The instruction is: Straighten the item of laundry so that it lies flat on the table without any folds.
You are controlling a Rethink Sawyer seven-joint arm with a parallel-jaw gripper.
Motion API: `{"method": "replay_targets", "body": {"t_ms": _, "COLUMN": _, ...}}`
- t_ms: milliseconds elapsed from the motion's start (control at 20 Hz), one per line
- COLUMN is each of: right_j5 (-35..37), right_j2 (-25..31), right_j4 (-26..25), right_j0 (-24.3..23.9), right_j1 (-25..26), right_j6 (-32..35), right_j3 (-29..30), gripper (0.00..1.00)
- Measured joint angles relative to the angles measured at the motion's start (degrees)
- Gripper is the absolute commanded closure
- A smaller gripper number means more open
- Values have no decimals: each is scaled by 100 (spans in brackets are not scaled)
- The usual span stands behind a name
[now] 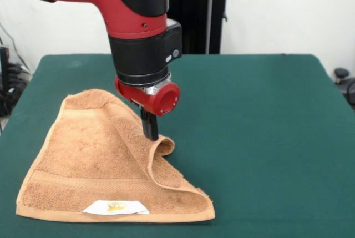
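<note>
**Towel folded over, end effector by the raised edge**

You are looking at the orange-tan towel (94, 166) lying on the left half of the dark green counter (266, 138), close to the edge nearest the camera. It is not flat: the right-hand part has been turned back over the rest, so the outline reads as a rough triangle with its peak toward the far side and a long base along the near edge. The folded flap runs diagonally from the peak down to the near right corner, and a curled lip of cloth stands up just under the arm. A woven border band crosses the near portion, and a small white label (115, 207) with a yellow mark sits on the near hem.

The red and black arm comes down from above, and its end effector (150, 130) shows as a dark tip by the raised lip (you cannot tell whether it is touching the cloth there). Only that single dark piece is visible from this side, so you cannot tell whether the end effector is apart, together, or clamped on the towel. The right half of the counter carries nothing but its green cloth.
</note>
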Motion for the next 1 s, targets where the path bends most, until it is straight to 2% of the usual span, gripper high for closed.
{"method": "replay_targets", "body": {"t_ms": 400, "right_j5": 1, "right_j2": -5, "right_j4": 0, "right_j0": -196, "right_j1": -160, "right_j6": 0, "right_j3": -7, "gripper": 100}}
{"method": "replay_targets", "body": {"t_ms": 1000, "right_j5": 1, "right_j2": -5, "right_j4": 0, "right_j0": -212, "right_j1": -321, "right_j6": 0, "right_j3": -14, "gripper": 100}}
